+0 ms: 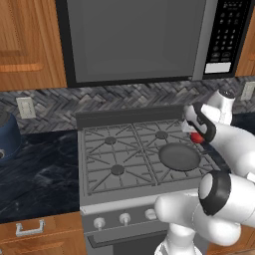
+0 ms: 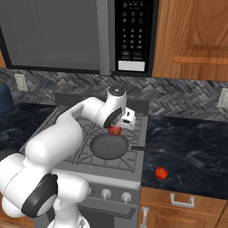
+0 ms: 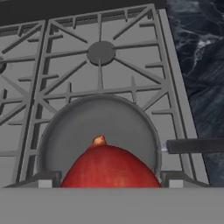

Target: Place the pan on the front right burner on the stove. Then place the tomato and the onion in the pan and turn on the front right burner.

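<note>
The dark grey pan point(image 1: 179, 157) point(image 2: 109, 147) point(image 3: 100, 122) rests on the stove point(image 1: 112, 154) point(image 2: 67, 120) over the front right burner, hiding its cap. The pan's handle point(image 2: 147, 150) point(image 3: 194, 145) points right over the counter. My gripper point(image 1: 197, 135) point(image 2: 116, 129) point(image 3: 109, 180) hangs just above the pan's far rim, shut on the red onion point(image 1: 197, 138) point(image 2: 115, 131) point(image 3: 109, 168), whose tan tip points toward the pan. The tomato point(image 2: 161, 173) lies on the dark counter right of the stove, near the front edge.
Round silver knobs point(image 1: 124, 218) point(image 2: 106, 193) line the stove front. A microwave point(image 1: 134, 40) point(image 2: 80, 31) hangs above the stove. Dark marble counter point(image 1: 40, 169) point(image 2: 191, 147) lies on both sides. A blue pot point(image 1: 7, 137) stands at the far left.
</note>
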Motion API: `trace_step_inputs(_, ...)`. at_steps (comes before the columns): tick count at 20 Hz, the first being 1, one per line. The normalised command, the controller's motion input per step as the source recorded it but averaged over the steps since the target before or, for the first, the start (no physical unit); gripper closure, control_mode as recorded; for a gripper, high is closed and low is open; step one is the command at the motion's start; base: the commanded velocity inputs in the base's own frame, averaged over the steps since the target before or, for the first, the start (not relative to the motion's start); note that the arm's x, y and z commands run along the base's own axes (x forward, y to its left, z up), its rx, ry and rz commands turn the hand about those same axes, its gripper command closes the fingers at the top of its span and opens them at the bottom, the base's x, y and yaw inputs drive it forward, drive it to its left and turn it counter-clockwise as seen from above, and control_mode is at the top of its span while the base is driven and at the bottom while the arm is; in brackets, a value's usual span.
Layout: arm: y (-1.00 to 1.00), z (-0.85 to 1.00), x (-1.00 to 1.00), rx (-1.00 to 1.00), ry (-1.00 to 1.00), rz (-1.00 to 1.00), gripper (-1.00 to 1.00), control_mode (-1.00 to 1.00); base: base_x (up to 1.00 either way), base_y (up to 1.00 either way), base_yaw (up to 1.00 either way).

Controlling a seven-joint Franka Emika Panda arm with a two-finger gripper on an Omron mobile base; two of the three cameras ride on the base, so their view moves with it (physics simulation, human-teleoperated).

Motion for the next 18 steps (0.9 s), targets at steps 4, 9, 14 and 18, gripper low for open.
trace_step_inputs(4, 0.42, -0.04, -0.03, 0.0, 0.0, 0.0, 1.0, -1.0, 0.0, 0.0, 0.0)
trace_step_inputs(9, 0.28, -0.14, 0.0, 0.0, 0.0, 0.0, 1.0, -1.0, 0.0, 0.0, 0.0)
trace_step_inputs(14, 0.17, -0.21, 0.0, -0.01, 0.0, 0.0, 1.0, -1.0, 0.0, 0.0, 0.0)
trace_step_inputs(18, 0.14, -0.26, 0.0, 0.0, 0.0, 0.0, 1.0, -1.0, 0.0, 0.0, 0.0)
